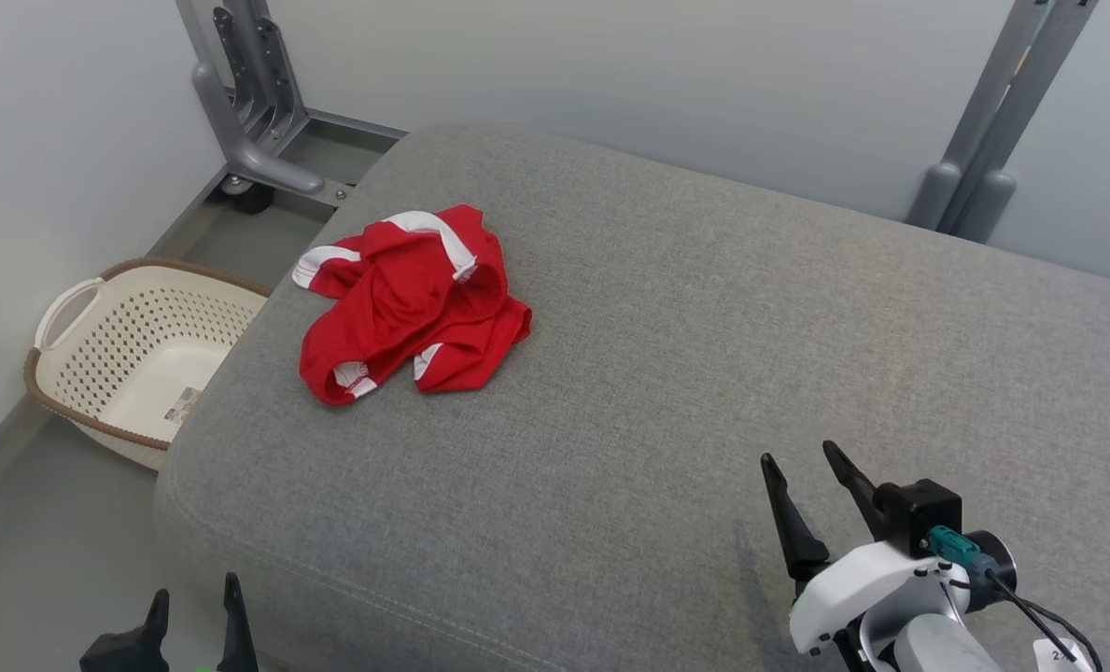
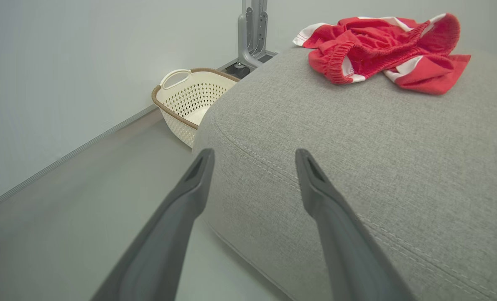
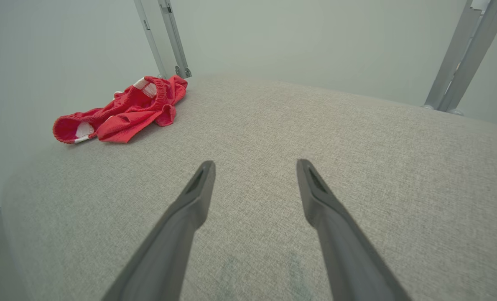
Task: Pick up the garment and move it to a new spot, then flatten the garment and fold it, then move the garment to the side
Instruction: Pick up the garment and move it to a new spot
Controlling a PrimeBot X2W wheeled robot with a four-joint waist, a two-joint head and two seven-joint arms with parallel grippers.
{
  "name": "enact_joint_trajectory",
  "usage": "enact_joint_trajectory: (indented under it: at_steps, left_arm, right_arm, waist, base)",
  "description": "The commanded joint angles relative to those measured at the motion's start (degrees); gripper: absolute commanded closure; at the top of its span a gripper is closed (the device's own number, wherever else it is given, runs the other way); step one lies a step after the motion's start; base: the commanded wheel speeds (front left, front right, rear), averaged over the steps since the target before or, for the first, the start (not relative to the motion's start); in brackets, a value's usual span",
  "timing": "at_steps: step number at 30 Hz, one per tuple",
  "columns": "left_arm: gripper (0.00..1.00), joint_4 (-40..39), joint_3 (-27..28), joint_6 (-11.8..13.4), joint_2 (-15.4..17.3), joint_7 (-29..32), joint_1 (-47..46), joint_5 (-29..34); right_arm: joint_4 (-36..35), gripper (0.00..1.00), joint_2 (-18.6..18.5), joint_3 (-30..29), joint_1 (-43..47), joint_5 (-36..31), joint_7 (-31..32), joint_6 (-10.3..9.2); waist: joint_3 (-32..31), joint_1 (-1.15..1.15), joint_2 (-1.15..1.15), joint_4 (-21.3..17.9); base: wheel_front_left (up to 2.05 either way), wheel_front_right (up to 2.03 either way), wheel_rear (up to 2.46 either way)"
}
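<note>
The garment [image 1: 410, 303] is a red pair of shorts with white trim, lying crumpled in a heap on the left part of the grey cushioned surface [image 1: 704, 355]. It also lies at the upper right of the left wrist view [image 2: 382, 50] and the upper left of the right wrist view [image 3: 123, 110]. My left gripper [image 1: 195, 593] stands open at the lower left, off the cushion's front corner, with nothing between its fingers. My right gripper [image 1: 802, 457] is open above the cushion's front right, well away from the garment and empty.
A cream perforated laundry basket [image 1: 130, 345] with a brown rim stands on the floor left of the cushion. Grey metal frame legs [image 1: 256, 103] rise at the back left and back right [image 1: 993, 140]. Pale walls close the back and left sides.
</note>
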Motion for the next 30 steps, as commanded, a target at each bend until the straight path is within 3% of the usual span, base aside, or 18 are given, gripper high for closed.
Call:
enact_joint_trajectory:
  at_steps: [1,13,22,30]
  left_arm:
    - [0.0,0.76,-0.26,-0.45,0.71,0.04,-1.81,0.57]
    - [0.0,10.78,-4.56,-2.65,5.5,0.03,-18.64,-2.85]
    - [0.0,19.45,-15.56,-2.61,12.28,0.07,-32.24,-9.23]
    - [0.0,26.82,-18.66,-2.6,15.23,1.91,-37.7,-13.22]
  right_arm:
    - [-0.06,0.0,-0.36,0.16,-0.21,-0.57,-0.13,-0.09]
    - [-1.55,0.0,-5.03,0.75,-3.95,-2.1,-0.14,-0.09]
    - [-4.89,0.0,-9.26,-0.39,-6.33,-3.03,-0.13,-0.09]
    - [-8.54,0.0,-10.78,-0.94,-7.58,-3.59,-0.13,-0.09]
  waist:
    - [1.35,0.0,0.0,0.19]
    - [10.85,0.0,0.0,-6.27]
    - [18.24,0.0,0.0,-11.36]
    - [21.13,0.0,0.0,-15.01]
  base:
    - [0.0,0.0,0.0]
    - [0.0,0.0,0.0]
    - [0.0,0.0,0.0]
    - [0.0,0.0,0.0]
